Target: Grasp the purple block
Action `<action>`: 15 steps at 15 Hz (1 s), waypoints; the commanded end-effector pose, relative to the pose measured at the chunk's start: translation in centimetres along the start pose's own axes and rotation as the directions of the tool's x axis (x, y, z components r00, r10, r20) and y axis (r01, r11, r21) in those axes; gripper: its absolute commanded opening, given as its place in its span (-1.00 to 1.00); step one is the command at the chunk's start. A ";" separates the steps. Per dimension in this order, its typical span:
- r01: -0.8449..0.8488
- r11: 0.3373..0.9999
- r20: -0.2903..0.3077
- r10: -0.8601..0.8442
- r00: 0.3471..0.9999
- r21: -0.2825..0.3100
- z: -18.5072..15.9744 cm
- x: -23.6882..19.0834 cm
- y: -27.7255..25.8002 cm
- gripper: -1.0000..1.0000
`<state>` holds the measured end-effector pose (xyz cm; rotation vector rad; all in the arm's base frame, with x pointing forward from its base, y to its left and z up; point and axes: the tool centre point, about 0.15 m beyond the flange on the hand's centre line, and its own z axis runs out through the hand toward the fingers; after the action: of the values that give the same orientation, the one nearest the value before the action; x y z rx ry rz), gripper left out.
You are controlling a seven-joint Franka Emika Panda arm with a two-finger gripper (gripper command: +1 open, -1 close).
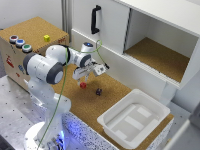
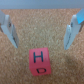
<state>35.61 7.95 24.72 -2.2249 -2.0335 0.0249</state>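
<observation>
while claw (image 1: 83,76) hovers agape, red cube (image 1: 83,85) beneath.

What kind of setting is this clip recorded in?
Most likely a robotics lab tabletop rig: a cork-topped bench with a white cabinet, a white bin, a button box, and tiny red and purple cubes.

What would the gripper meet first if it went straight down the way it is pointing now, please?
Most likely the red cube, not the purple block. The wrist view shows it just off the middle of the open gripper, so the fingers might land on the cork surface instead.
</observation>
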 end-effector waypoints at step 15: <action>-0.854 0.521 -0.079 0.851 0.520 -0.006 -1.8 -16.1 0.7 1.00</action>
<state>35.47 -5.41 27.34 -2.8076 -0.9008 0.0908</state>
